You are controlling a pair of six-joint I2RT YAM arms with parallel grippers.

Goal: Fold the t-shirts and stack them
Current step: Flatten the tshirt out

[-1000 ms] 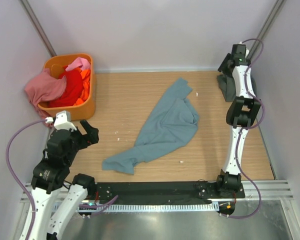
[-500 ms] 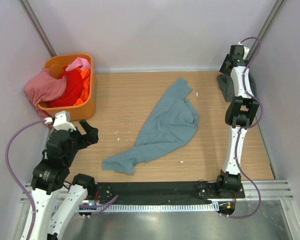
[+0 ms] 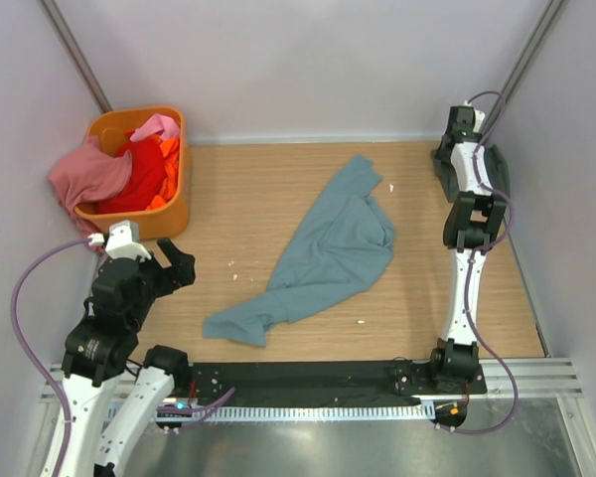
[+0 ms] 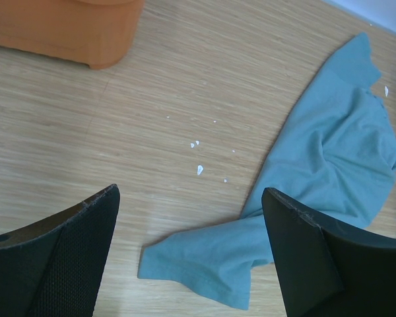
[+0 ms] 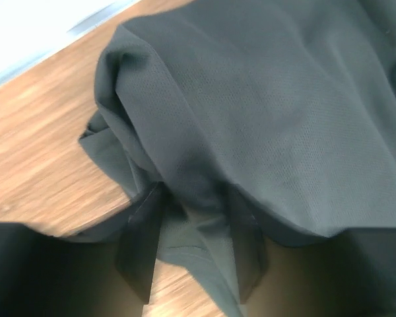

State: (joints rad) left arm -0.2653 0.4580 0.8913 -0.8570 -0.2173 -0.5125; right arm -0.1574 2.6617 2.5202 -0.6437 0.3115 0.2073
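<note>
A large dusty blue-teal t-shirt (image 3: 333, 248) lies crumpled and stretched diagonally across the middle of the wooden table; its lower corner (image 4: 204, 261) shows between my left fingers' view. My left gripper (image 3: 179, 266) (image 4: 190, 198) hovers open near the table's left front, short of that corner, holding nothing. A dark grey-green t-shirt (image 3: 445, 181) (image 5: 264, 99) sits bunched at the back right. My right gripper (image 3: 443, 157) (image 5: 193, 198) is down on it, its fingers closing around a fold of the cloth. Pink (image 3: 89, 174), red (image 3: 139, 174) and orange (image 3: 167, 159) t-shirts fill the basket.
The orange plastic basket (image 3: 169, 214) (image 4: 66, 33) stands at the back left corner, the pink shirt hanging over its left rim. Small white flecks (image 4: 198, 168) lie on the wood left of the blue shirt. Walls close in the table at the back and both sides.
The right arm has lowered onto the dark shirt, its jaws widening briefly and then closing again. The left arm and the blue shirt have stayed put.
</note>
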